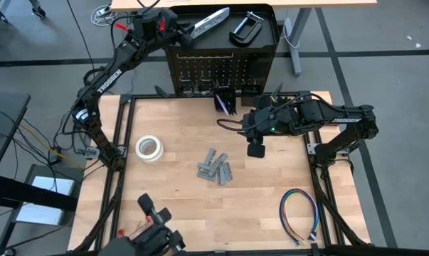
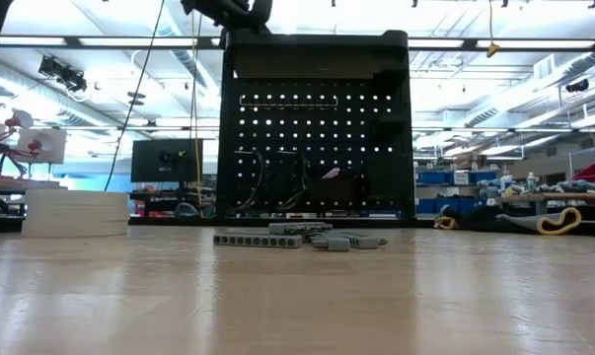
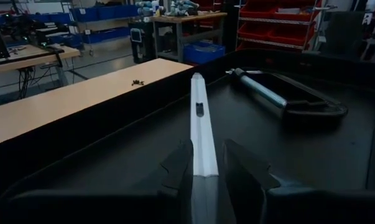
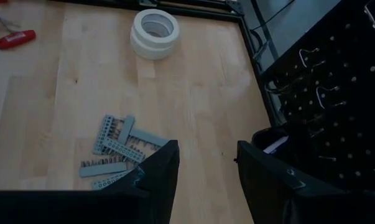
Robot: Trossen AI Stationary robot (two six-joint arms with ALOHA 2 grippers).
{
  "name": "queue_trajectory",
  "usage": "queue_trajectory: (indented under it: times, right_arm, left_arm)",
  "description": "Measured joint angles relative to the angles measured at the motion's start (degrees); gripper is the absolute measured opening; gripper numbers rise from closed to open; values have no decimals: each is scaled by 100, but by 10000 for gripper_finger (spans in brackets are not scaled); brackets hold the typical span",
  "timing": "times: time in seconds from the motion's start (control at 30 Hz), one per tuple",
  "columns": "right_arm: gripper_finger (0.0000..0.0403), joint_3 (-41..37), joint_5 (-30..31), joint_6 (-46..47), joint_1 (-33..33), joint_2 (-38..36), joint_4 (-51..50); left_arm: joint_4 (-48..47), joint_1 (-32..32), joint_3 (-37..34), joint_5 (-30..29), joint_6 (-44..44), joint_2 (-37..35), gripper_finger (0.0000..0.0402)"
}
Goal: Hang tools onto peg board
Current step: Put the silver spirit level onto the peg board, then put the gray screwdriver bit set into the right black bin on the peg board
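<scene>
The silver bar-shaped tool lies flat on the peg board's top tray, beside the black C-clamp. My left gripper is open and level, its fingers on either side of the bar's near end with a narrow gap showing. In the high view it sits at the tray's left. My right gripper hangs open and empty over the table, in front of the peg board. White tape rolls and grey metal pieces lie on the table.
A small black bin hangs on the peg board's front near my right gripper, with hooks above it. A multicoloured wire loop lies at the near right. Red-handled tools sit at the near edge.
</scene>
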Motion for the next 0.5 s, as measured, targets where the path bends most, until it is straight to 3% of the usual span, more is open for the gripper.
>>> queue_trajectory:
  times: [0.17, 0.5]
  right_arm:
    - [171, -2, 0, -76, 0, -24, 3]
    - [171, -2, 7, -554, -93, -205, 421]
  left_arm:
    - [254, -11, -25, 171, 34, -320, 92]
    - [-82, -294, -8, 1596, 504, -1508, 92]
